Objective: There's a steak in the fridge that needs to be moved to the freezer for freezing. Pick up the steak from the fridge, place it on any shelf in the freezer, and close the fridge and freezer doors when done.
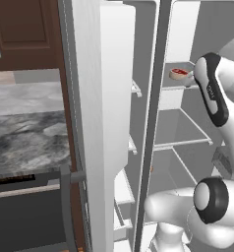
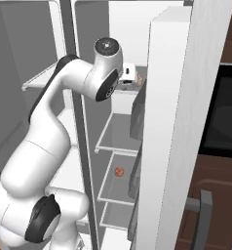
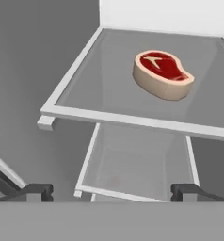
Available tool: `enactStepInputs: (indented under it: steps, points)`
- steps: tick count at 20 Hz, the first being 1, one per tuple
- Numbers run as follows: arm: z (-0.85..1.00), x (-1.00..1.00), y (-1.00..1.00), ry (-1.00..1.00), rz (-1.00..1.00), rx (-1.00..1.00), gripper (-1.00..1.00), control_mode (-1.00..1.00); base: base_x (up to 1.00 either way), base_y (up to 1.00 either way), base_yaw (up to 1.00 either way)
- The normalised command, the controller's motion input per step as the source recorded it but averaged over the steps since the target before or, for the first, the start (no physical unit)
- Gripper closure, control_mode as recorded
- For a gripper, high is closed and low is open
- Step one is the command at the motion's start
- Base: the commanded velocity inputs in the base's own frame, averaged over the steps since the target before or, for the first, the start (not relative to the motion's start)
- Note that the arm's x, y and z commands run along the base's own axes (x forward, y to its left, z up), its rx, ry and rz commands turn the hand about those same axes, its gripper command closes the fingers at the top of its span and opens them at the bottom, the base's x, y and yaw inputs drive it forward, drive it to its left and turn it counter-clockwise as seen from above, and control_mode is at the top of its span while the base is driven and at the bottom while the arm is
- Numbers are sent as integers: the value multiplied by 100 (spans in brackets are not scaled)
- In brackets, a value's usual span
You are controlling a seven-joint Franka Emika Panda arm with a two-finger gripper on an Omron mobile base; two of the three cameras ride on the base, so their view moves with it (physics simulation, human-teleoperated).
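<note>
The steak (image 3: 163, 73), a flat red piece with a pale rim, lies on an upper grey shelf (image 3: 109, 89) of the fridge (image 1: 188, 128); it also shows in the left base view as the steak (image 1: 179, 74). My gripper (image 3: 111, 193) is open and empty, hovering in front of and slightly above that shelf's front edge, short of the steak. The freezer (image 1: 138, 123) is the narrow compartment to the left, with short white shelves. Both doors stand open: the freezer door (image 1: 102, 123) on the left and the fridge door (image 2: 171, 146) on the right.
A small orange-red ball (image 2: 119, 172) rests on a lower fridge shelf. The divider post (image 1: 156, 123) separates the two compartments. My arm's wrist (image 2: 106, 68) reaches into the fridge opening. A marble counter (image 1: 25, 128) lies left of the freezer door.
</note>
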Motion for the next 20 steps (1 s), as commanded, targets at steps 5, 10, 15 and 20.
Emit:
enactStepInputs:
  steps: [5,10,15,20]
  points:
    - [16,59,-15,-12,5,0,-100,-100,0,0,0]
    - [14,51,-35,0,6,0,-100,-100,0,0,0]
    - [0,35,-36,0,5,0,-100,-100,0,0,0]
    - [-4,32,-22,2,0,0,-100,-100,0,0,0]
